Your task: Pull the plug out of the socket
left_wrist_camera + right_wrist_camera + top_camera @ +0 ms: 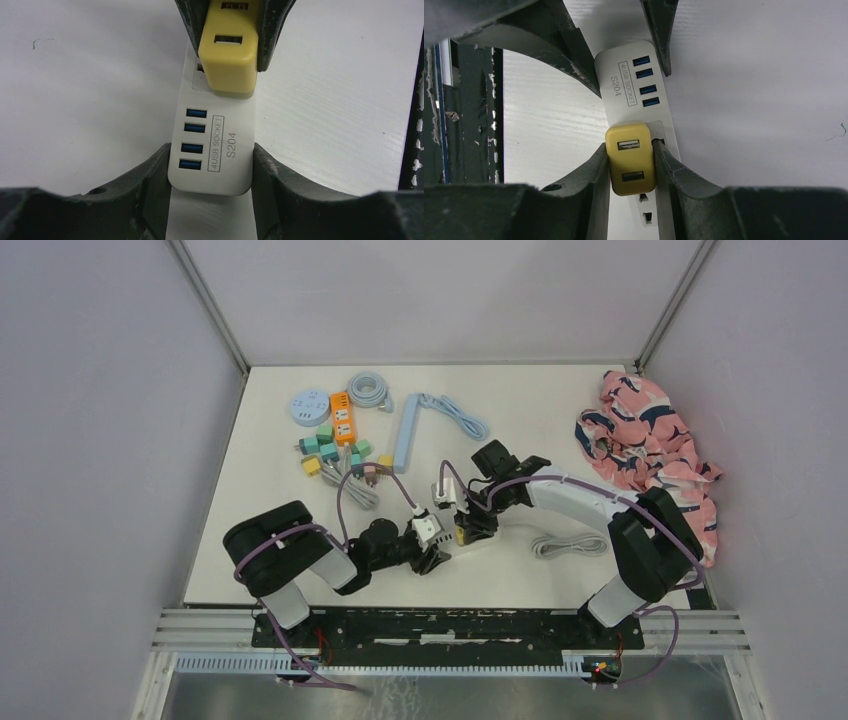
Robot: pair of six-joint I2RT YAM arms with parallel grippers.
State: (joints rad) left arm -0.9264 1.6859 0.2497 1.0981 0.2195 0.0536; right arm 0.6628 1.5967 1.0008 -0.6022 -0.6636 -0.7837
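Worktop (540, 450), near edge, between the two arms: white power strip (220, 150) lying flat, face up. Label reads "4USB SOCKET S204", with four blue USB ports (194, 135) beside it.

Yellow plug (630, 160) is a blocky adapter with two USB slots in its top. It stands on the strip's socket section, just past the USB end. Its base looks seated against the face, and I can make out no gap.

Left jaws: clamped across the strip's width at the USB end, one finger flush on each long edge. Grasping the strip, acting as the anchor.

Right jaws: clenched on the yellow plug, one finger on each flank, and the plug fills the gap. Fingers lie across the strip's width, same as the left pair.

Key relation: the strip's long axis runs from one pair of jaws to the other, USB end toward the left arm, plug end toward the right. The two grips sit close together along it but apart, not touching. The plug's pins presumably go straight down into the face, so the pull should go straight up off the worktop, not along the strip.

Judgement: both grips are set and extraction is not yet done. The right arm lifts while the left holds down. Risk: the strip rides up with the plug if the left grip slips.
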